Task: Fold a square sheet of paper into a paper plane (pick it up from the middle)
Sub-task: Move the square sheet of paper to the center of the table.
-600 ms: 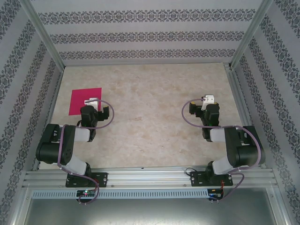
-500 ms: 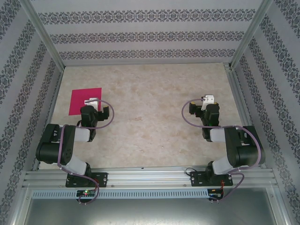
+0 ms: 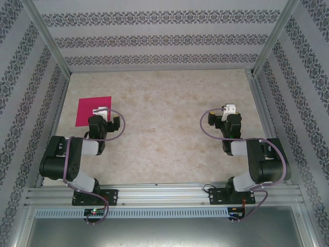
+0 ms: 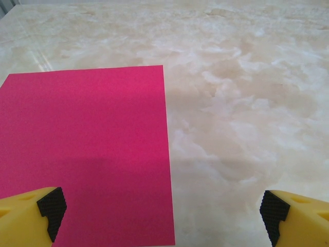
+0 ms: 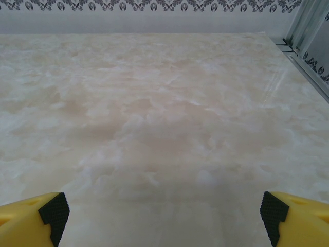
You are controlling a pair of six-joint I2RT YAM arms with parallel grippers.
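the left arm sits bent like a folded elbow. its big joint pokes out to the left side, then the arm turns back in and points away toward the far wall. the left gripper hangs low over the near right part of the pink paper. its two yellow fingers are spread wide apart and hold nothing. from the left wrist view, one finger is over the paper and the other is over the bare table, and the paper's right edge runs between them.

the paper lies flat on the table, far over on the left side, close to the left wall. it is a plain square with sharp corners and i see no folds in it.

the right arm is bent the same way but flipped, with its big joint poking out to the right. the right gripper points toward the far wall over bare table, well apart from the paper. its yellow fingers are wide apart too, with nothing between them.
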